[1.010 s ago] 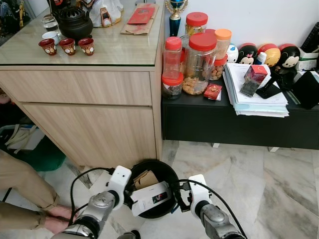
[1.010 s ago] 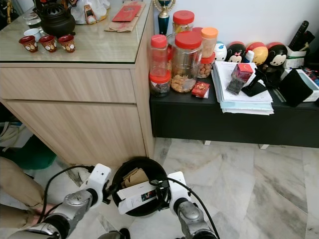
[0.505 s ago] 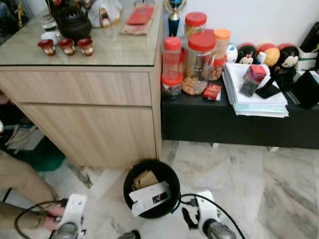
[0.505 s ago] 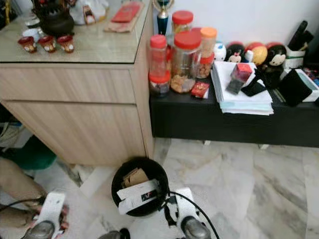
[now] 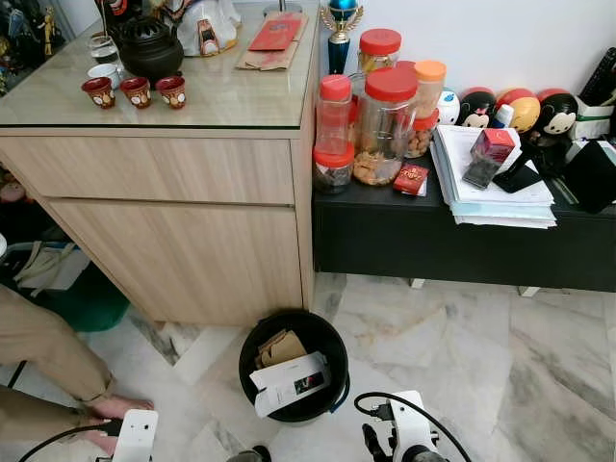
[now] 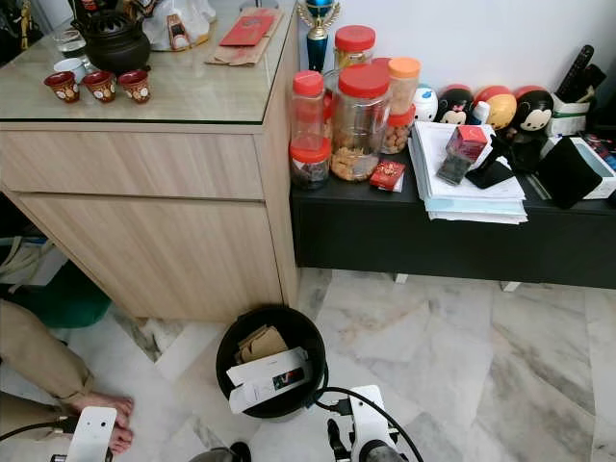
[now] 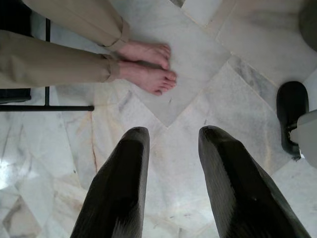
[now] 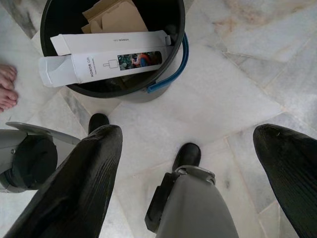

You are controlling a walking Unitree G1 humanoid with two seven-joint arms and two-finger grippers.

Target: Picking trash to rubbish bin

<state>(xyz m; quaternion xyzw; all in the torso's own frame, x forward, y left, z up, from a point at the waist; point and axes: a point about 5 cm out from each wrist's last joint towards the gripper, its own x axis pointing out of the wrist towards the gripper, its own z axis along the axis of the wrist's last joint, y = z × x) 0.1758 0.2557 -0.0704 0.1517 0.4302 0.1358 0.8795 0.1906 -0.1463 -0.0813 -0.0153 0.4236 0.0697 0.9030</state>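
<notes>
A round black rubbish bin [image 5: 295, 314] stands on the marble floor in front of the wooden cabinet. Inside it a long white printed box [image 5: 291, 382] lies on brown cardboard [image 5: 279, 346]. The right wrist view shows the bin [image 8: 133, 93], the box [image 8: 106, 57] and the cardboard [image 8: 115, 14] from above. My right gripper [image 8: 185, 148] hangs wide open over the floor beside the bin, holding nothing. My left gripper [image 7: 173, 163] is open over bare floor, pointing towards a person's bare feet [image 7: 148, 69]. Both arms sit low: the left arm [image 5: 135, 435], the right arm [image 5: 406, 441].
A person in khaki trousers [image 5: 38, 351] stands at my left. The light wood cabinet [image 5: 183, 212] carries a tea set. A low black shelf [image 5: 462, 236] holds jars and papers. My own black feet [image 8: 185, 156] are close to the bin. Open marble floor [image 5: 500, 356] lies to the right.
Both arms have pulled back and down from the sides of the bin to the bottom edge of the view. The white box stays in the bin.
</notes>
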